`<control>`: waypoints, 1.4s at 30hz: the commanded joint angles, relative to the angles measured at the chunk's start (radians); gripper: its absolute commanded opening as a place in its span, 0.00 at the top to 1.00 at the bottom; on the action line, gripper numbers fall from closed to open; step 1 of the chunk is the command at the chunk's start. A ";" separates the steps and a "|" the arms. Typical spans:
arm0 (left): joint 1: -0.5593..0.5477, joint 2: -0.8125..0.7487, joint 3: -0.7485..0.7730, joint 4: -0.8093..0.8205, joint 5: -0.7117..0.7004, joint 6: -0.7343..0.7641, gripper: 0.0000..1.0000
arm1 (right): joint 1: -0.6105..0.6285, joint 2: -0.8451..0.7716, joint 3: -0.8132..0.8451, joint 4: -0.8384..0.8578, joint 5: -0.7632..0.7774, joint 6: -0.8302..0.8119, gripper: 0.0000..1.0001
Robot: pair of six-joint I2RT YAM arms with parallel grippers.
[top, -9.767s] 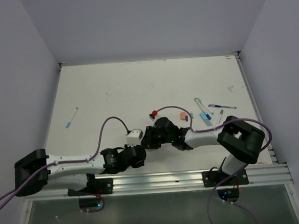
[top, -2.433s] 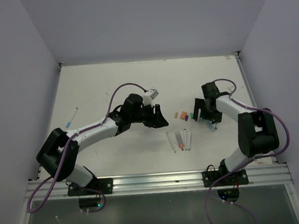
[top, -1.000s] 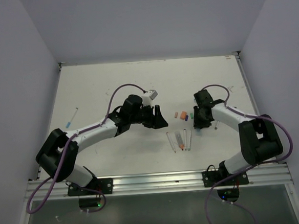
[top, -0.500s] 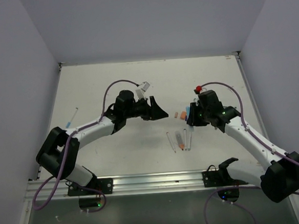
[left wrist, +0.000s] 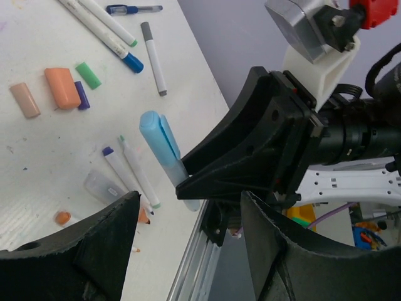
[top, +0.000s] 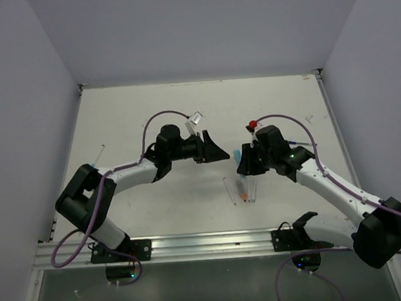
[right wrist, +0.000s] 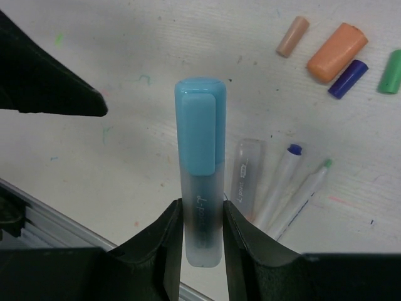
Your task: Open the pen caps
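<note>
My right gripper [right wrist: 202,216] is shut on the frosted barrel of a highlighter [right wrist: 202,188], held above the table with its light blue cap [right wrist: 200,125] pointing away from the wrist. In the left wrist view that cap [left wrist: 156,141] sticks out of the right gripper [left wrist: 188,188], just beyond my left gripper [left wrist: 188,251], whose jaws stand wide open and empty. From above, the left gripper [top: 221,153] faces the right gripper [top: 245,162] a short gap apart. Loose caps lie on the table: orange [right wrist: 336,52], peach [right wrist: 292,36], dark blue [right wrist: 348,79], green [right wrist: 391,72].
Four uncapped pens [top: 241,187] lie side by side under the grippers, a frosted barrel [right wrist: 247,175] and three white ones [right wrist: 282,182]. Several capped pens [left wrist: 119,44] lie at the right of the table. One more pen [top: 101,150] lies at the far left.
The right arm has swung left and nearer with the highlighter. The left gripper has opened wider and reached right, so the two grippers now face each other closely.
</note>
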 commanded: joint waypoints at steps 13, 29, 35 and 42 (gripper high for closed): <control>0.001 0.091 0.071 0.003 -0.037 -0.027 0.34 | 0.105 0.062 0.068 0.099 -0.021 0.061 1.00; -0.002 0.097 0.064 -0.040 -0.069 -0.017 0.66 | 0.165 0.093 0.086 0.150 0.028 0.092 1.00; -0.002 0.092 0.060 -0.040 -0.064 -0.019 1.00 | 0.165 0.108 0.085 0.150 0.045 0.090 0.95; -0.001 0.075 0.077 -0.060 -0.060 -0.010 1.00 | 0.173 0.125 0.069 0.159 0.058 0.084 0.55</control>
